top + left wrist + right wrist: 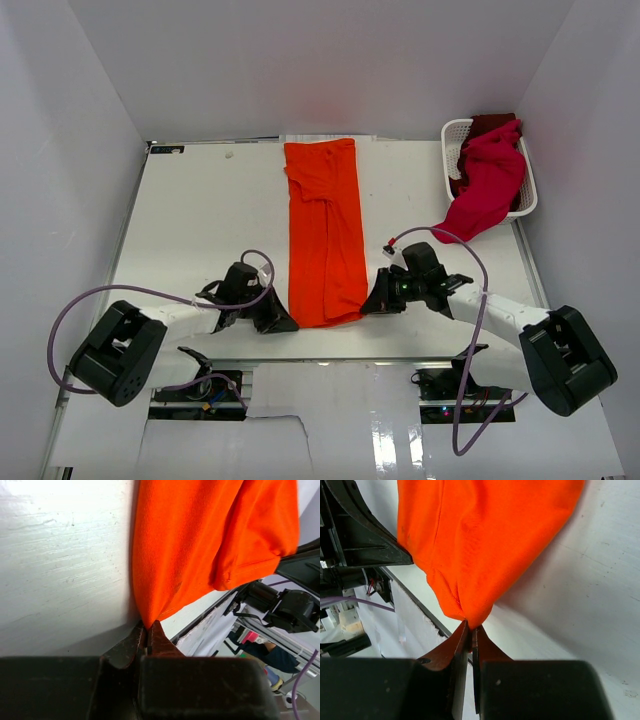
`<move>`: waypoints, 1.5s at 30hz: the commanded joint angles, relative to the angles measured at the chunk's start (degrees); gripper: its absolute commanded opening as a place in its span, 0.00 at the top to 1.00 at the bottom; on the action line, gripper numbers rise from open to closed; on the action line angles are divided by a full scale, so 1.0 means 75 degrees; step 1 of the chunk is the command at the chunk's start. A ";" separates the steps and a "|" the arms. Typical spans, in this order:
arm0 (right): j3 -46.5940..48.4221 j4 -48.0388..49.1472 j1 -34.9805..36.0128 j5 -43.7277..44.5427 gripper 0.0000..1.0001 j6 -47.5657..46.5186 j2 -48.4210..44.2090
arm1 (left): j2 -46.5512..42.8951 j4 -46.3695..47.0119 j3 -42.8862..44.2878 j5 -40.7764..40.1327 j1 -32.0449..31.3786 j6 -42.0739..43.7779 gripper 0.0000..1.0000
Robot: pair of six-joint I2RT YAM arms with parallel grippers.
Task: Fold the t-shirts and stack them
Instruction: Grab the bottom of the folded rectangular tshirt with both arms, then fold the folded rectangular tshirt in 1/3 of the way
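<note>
"Well, we've got the orange t-shirt lying as a long strip mid-table, with the left gripper and right gripper each closed on a near corner."

"Thin bites, though. If we lift unevenly, the cloth could slip out. White table, white walls, and a crimson t-shirt spilling from the basket."

Orange t-shirt runs off the top edge in both wrist views; only the bit just ahead of each gripper shows. Its corners vanish betw. the pinched tips of left gripper & right gripper. Well beyond the right gripper, dark red t-shirt sits mostly buried under magenta t-shirt in the basket. Clutter past the left gripper's tip: black right gripper & purple cable.
</note>
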 commanded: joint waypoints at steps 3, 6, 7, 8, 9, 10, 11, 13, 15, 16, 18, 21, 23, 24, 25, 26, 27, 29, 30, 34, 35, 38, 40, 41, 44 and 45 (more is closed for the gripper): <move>0.0563 -0.0664 0.0021 -0.0130 0.90 -0.0367 -0.0196 | 0.0244 -0.2076 0.0615 -0.0669 -0.0023 0.0914 1.00; 0.0833 -0.0909 0.0021 -0.0142 0.91 -0.0485 -0.0243 | 0.0069 -0.2356 0.1118 -0.0750 -0.0023 0.0915 1.00; 0.0903 -0.0992 0.0021 -0.0142 0.91 -0.0543 -0.0266 | 0.0044 -0.2404 0.1213 -0.0738 -0.0023 0.0915 1.00; 0.1008 -0.1027 0.0021 -0.0223 0.91 -0.0578 -0.0289 | 0.0033 -0.2451 0.1318 -0.0738 -0.0023 0.0915 1.00; 0.1044 -0.1097 0.0033 -0.0259 0.91 -0.0579 -0.0301 | 0.0044 -0.2509 0.1412 -0.0692 -0.0023 0.0926 1.00; 0.1091 -0.1133 0.0021 -0.0259 0.91 -0.0602 -0.0313 | 0.0044 -0.2545 0.1587 -0.0691 -0.0023 0.0926 1.00; 0.1126 -0.1180 0.0033 -0.0259 0.91 -0.0614 -0.0325 | 0.0056 -0.2580 0.1681 -0.0680 -0.0023 0.0950 1.00; 0.1255 -0.1285 0.0021 -0.0282 0.91 -0.0661 -0.0313 | 0.0056 -0.2627 0.1869 -0.0680 -0.0011 0.0950 1.00; 0.1407 -0.1367 0.0021 -0.0306 0.91 -0.0707 -0.0266 | 0.0091 -0.2650 0.1998 -0.0656 0.0000 0.0961 1.00; 0.1454 -0.1379 0.0021 -0.0318 0.91 -0.0731 -0.0208 | 0.0114 -0.2674 0.2138 -0.0621 0.0024 0.0973 1.00; 0.1606 -0.1403 0.0010 -0.0341 0.91 -0.0766 -0.0138 | 0.0196 -0.2697 0.2268 -0.0586 0.0059 0.1020 1.00; 0.1794 -0.1438 -0.0037 -0.0329 0.92 -0.0801 -0.0020 | 0.0267 -0.2791 0.2549 -0.0504 0.0199 0.1113 1.00; 0.1934 -0.1496 -0.0119 -0.0388 0.92 -0.0871 0.0108 | 0.0314 -0.2873 0.2782 -0.0457 0.0328 0.1184 1.00; 0.1993 -0.1520 -0.0154 -0.0411 0.92 -0.0941 0.0144 | 0.0325 -0.2954 0.2865 -0.0445 0.0387 0.1277 1.00; 0.2110 -0.1532 -0.0247 -0.0481 0.92 -0.0977 0.0248 | 0.0360 -0.2990 0.2924 -0.0434 0.0515 0.1324 1.00; 0.2157 -0.1532 -0.0295 -0.0505 0.92 -0.1000 0.0307 | 0.0395 -0.3025 0.3041 -0.0352 0.0597 0.1383 1.00; 0.2227 -0.1543 -0.0353 -0.0528 0.92 -0.1070 0.0366 | 0.0431 -0.3049 0.3088 -0.0282 0.0703 0.1430 1.00; 0.2438 -0.1613 -0.0517 -0.0610 0.92 -0.1164 0.0530 | 0.0559 -0.3049 0.3251 -0.0095 0.1019 0.1570 1.00; 0.2532 -0.1637 -0.0622 -0.0657 0.92 -0.1246 0.0658 | 0.0618 -0.3037 0.3322 -0.0036 0.1136 0.1629 1.00; 0.3106 -0.1883 -0.0764 -0.0681 0.92 -0.1503 0.1069 | 0.0993 -0.3131 0.3861 0.0094 0.1570 0.2003 1.00; 0.3339 -0.1964 -0.0799 -0.0693 0.92 -0.1539 0.1162 | 0.1086 -0.3189 0.4001 0.0117 0.1606 0.2051 1.00; 0.3761 -0.2035 -0.0963 -0.0739 0.92 -0.1680 0.1491 | 0.1496 -0.3271 0.4552 0.0164 0.1688 0.2203 1.00; 0.3973 -0.2106 -0.1045 -0.0775 0.92 -0.1773 0.1772 | 0.1813 -0.3272 0.4926 0.0234 0.1723 0.2250 1.00; 0.4078 -0.2129 -0.1068 -0.0786 0.92 -0.1820 0.1877 | 0.1918 -0.3318 0.5068 0.0234 0.1746 0.2309 1.00; 0.4419 -0.2176 -0.1127 -0.0810 0.92 -0.1914 0.2252 | 0.2328 -0.3388 0.5653 0.0258 0.1782 0.2391 1.00; 0.4535 -0.2176 -0.1150 -0.0821 0.92 -0.1926 0.2416 | 0.2538 -0.3424 0.5806 0.0258 0.1782 0.2414 1.00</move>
